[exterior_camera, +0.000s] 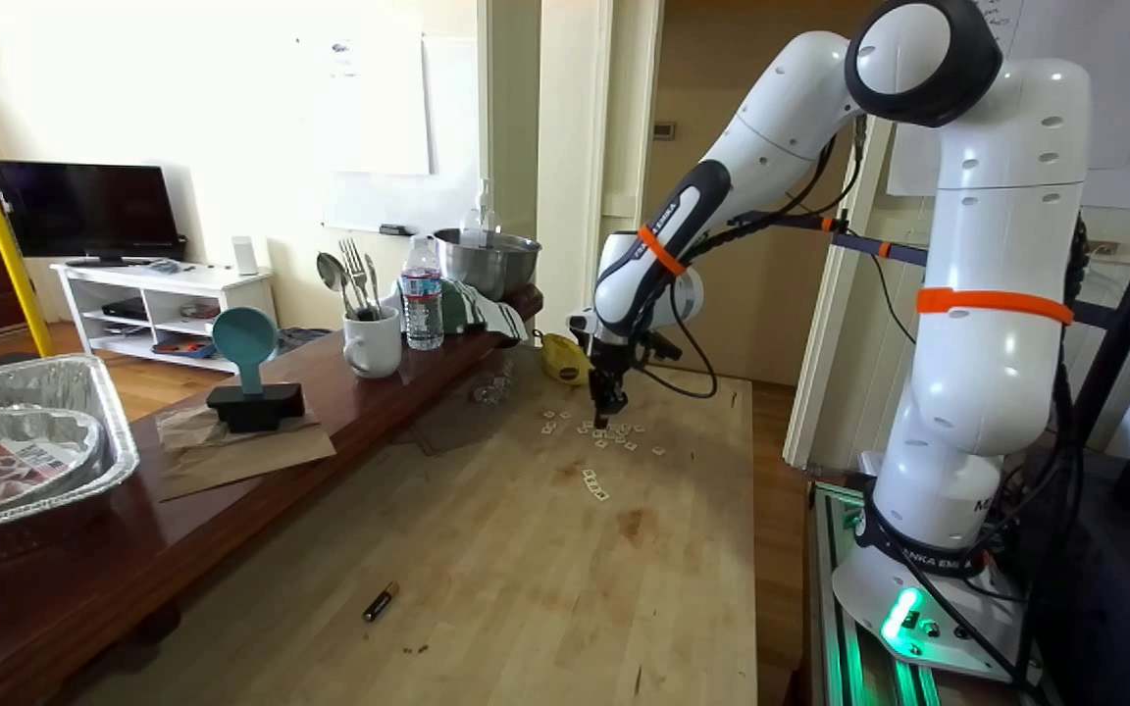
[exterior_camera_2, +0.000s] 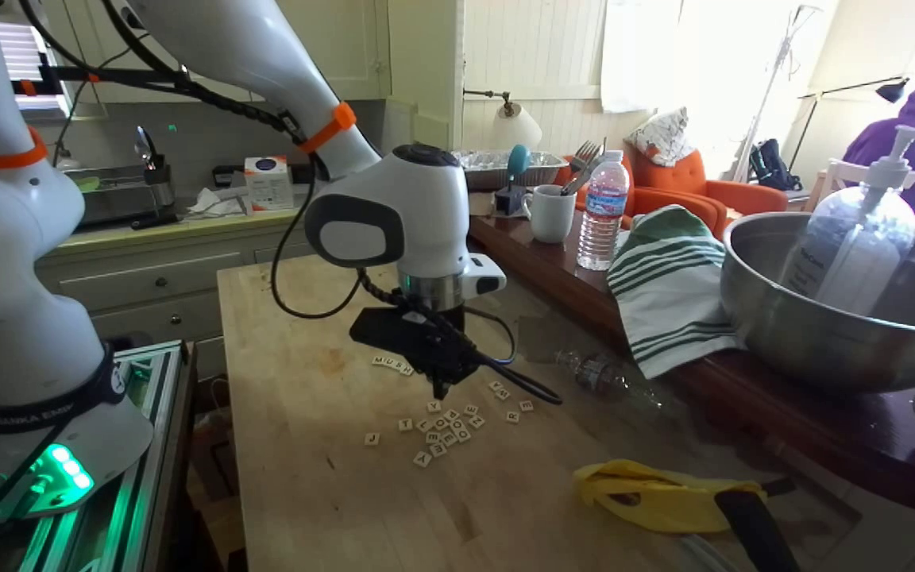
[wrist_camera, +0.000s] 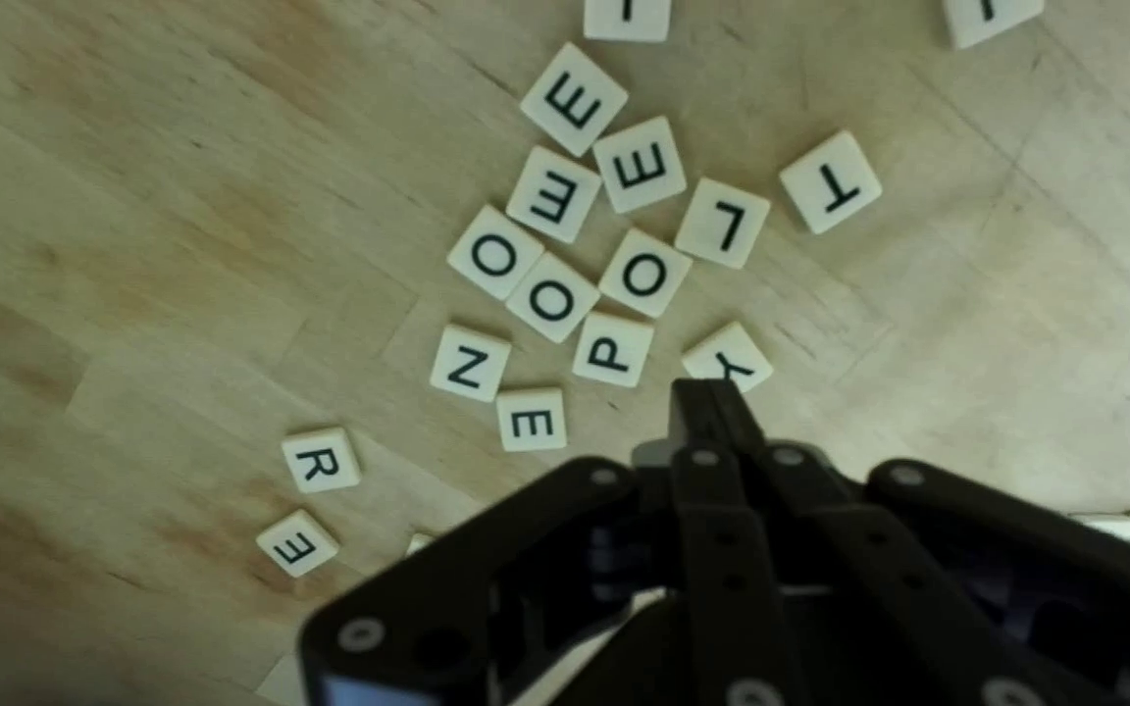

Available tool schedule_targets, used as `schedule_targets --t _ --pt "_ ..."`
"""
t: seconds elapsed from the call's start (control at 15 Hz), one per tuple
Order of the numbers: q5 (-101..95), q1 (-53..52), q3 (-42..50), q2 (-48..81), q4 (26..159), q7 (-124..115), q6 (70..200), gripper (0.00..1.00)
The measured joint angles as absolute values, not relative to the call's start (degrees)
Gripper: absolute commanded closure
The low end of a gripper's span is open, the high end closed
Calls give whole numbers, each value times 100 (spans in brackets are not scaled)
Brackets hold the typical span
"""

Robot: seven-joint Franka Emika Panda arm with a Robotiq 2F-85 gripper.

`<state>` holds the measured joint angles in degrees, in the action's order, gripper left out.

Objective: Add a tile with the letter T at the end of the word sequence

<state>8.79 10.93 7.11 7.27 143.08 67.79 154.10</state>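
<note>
Above the loose tiles (wrist_camera: 551, 297), your pincer (wrist_camera: 710, 392) hangs with its fingers drawn together, and no tile shows between them. In the wrist view its tips overlap the Y tile (wrist_camera: 728, 355); whether they touch it, you cannot tell. The T tile (wrist_camera: 831, 182) lies face up on the table (exterior_camera_2: 306, 492), at a slant, just beside the L tile (wrist_camera: 723, 224) but apart from it. The word row (exterior_camera_2: 392, 365) reads M, U, S, H in an exterior view, and the H tile (exterior_camera_2: 407, 369) shows by the pincer's dark body, which may hide anything beyond.

The step in hand seems to be the pick-up. Rise a touch before you travel, so the tips don't drag the Y tile. Over the T tile, spread the fingers and turn them to match its slant. Put one finger at the letter's head and one at its foot; on the side facing the L tile a finger has little room and could shove both. That hold also leaves the letter's sides free to sit against the H tile. Small, smooth tiles probably skid, so go down straight and close gently. At the word row, turn the T tile square with its neighbours, set it flat past the H tile, and let go slowly
</note>
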Motion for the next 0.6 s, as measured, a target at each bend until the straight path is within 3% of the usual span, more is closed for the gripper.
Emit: schedule_targets --t 0.6 --pt "997 1233 597 953 14308 6873 15416 100"
